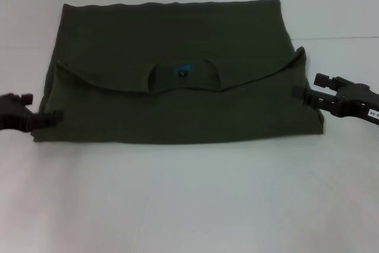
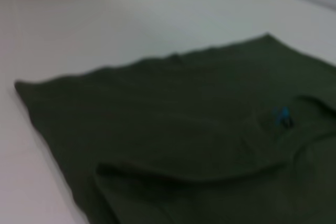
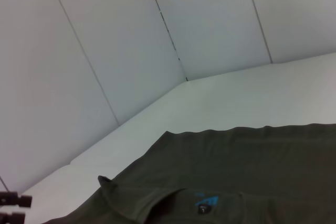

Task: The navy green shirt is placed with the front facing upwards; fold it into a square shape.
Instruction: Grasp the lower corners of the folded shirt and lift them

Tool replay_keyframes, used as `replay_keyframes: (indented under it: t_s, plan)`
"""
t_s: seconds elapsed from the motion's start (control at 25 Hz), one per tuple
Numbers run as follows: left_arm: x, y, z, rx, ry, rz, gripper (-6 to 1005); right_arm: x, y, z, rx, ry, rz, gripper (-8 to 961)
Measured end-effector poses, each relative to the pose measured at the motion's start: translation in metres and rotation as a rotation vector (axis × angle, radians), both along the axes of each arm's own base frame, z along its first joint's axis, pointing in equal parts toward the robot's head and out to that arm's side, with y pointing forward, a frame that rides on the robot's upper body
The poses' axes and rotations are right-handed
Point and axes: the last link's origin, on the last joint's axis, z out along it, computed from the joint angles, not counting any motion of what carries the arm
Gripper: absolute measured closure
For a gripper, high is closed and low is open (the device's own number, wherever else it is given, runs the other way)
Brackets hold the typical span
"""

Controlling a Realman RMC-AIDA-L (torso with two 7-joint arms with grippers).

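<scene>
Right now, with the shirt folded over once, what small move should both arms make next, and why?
Probably reach down to both side edges. The left tool and right tool sit at opposite ends of the navy green shirt, which lies wide rather than square, neck label up, so another fold seems needed.

left gripper (image 1: 52, 117) and right gripper (image 1: 301, 93) are both matte black, built of blocky, angular segments with knob-like protrusions on top. the right one carries a small white label with dark print on its outer body.
</scene>
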Motion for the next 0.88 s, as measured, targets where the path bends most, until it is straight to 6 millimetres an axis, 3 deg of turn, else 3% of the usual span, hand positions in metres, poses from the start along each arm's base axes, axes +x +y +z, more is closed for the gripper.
replay_keyframes:
  t_s: [0.36,0.88]
  plan:
    - [-0.008,0.003,-0.021,-0.118,0.05,0.077,116,-0.005,0.002,-0.003,-0.013,0.01,0.006,27]
    - [-0.016,0.004,-0.011,-0.074,0.053,0.11,127,-0.008,0.004,-0.006,-0.021,0.009,0.012,29]
